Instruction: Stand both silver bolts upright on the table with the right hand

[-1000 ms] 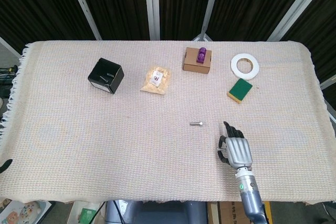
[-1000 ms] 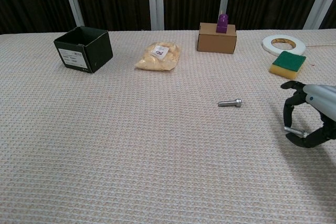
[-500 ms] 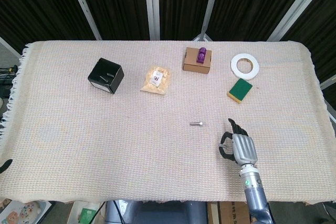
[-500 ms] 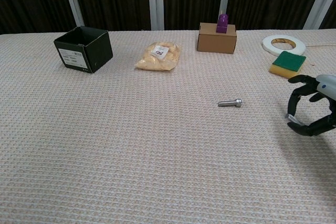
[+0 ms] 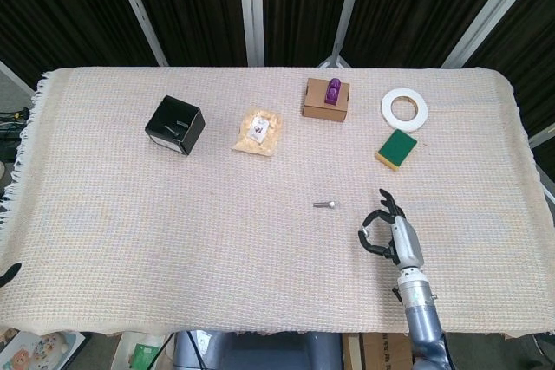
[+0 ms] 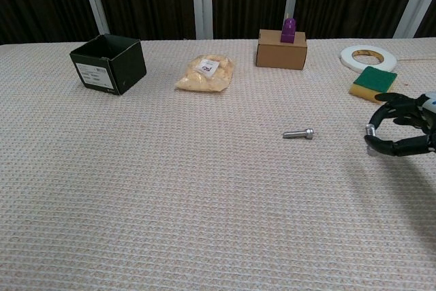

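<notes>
Bolt (image 6: 370,129) pinched in right hand (image 6: 402,127) above the table (image 6: 204,202), second bolt (image 6: 299,134) lying flat just left: risk of slip or tip-over on the woven cloth if released tilted.

1. The worktop (image 5: 130,240) is covered edge to edge by a pale woven cloth (image 5: 486,153) with a fringed left edge.
2. A silver bolt (image 5: 325,205) lies flat near the middle.
3. Along the far side, from left to right, sit a black open box (image 5: 174,125), a yellow bag (image 5: 258,132), a cardboard box (image 5: 325,101) and a white tape ring (image 5: 404,109).
4. A green sponge (image 5: 396,148) lies just in front of the ring.
</notes>
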Controlling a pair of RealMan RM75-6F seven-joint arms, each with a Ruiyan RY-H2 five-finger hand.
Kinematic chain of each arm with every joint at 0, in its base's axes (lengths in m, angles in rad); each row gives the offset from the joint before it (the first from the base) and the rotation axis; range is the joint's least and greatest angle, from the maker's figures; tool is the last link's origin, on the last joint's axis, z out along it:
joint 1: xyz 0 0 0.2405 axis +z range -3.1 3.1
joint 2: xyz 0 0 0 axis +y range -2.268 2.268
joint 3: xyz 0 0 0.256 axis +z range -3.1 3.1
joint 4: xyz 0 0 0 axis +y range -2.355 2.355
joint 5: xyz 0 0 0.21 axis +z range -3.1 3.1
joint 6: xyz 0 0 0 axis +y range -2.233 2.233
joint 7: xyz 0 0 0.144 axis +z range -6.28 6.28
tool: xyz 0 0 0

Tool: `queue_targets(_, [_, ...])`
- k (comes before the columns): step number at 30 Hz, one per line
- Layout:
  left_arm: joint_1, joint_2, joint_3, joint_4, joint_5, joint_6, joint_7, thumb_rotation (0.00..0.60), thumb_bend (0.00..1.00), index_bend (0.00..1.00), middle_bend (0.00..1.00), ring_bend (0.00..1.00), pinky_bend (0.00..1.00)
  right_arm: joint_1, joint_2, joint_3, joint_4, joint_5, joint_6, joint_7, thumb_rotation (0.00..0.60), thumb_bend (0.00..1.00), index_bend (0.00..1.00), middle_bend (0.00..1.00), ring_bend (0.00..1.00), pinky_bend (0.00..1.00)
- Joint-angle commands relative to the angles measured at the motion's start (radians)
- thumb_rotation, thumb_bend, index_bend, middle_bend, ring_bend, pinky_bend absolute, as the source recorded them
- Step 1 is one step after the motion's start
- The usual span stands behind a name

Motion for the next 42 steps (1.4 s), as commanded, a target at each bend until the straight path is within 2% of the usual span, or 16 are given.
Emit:
queue_targets(1, [0.0, 0.0, 0.0, 0.0, -0.001, 0.0, 0.0, 0.6, 0.12, 0.08, 0.04, 0.0, 0.14, -0.011, -0.062, -0.007, 0.13, -0.098, 0.029, 0.125, 0.6, 0.4, 0.66, 0.07, 0.13, 0.05])
queue_targets(7, [0.0, -0.001, 0.0, 0.0, 0.0, 0.0, 0.001, 0.6, 0.12, 0.08, 0.04, 0.0, 0.14, -0.013, -0.093, -0.027, 0.217, -0.17, 0.072, 0.188, 0.6, 0.4, 0.66, 0.07, 0.13, 0.02])
queue_targets(14, [0.0, -0.002, 0.0, -0.001, 0.001, 0.001, 0.004, 0.6, 0.12, 0.08, 0.04, 0.0, 0.14, -0.017, -0.104, -0.04, 0.256, -0.181, 0.079, 0.193, 0.6, 0.4, 0.66, 0.07, 0.07, 0.0])
queue_targets(21, [0.001, -0.003, 0.0, -0.001, 0.002, 0.004, 0.007, 0.6, 0.12, 0.08, 0.04, 0.0, 0.14, -0.023, -0.101, -0.039, 0.238, -0.117, 0.023, 0.194, 0.6, 0.4, 0.66, 0.07, 0.06, 0.0])
queue_targets(42, [0.002, -0.005, 0.001, -0.002, 0.006, 0.007, 0.007, 0.6, 0.12, 0.08, 0.04, 0.0, 0.14, -0.024, -0.068, -0.017, 0.195, -0.029, -0.067, 0.198, 0.6, 0.4, 0.66, 0.07, 0.04, 0.0])
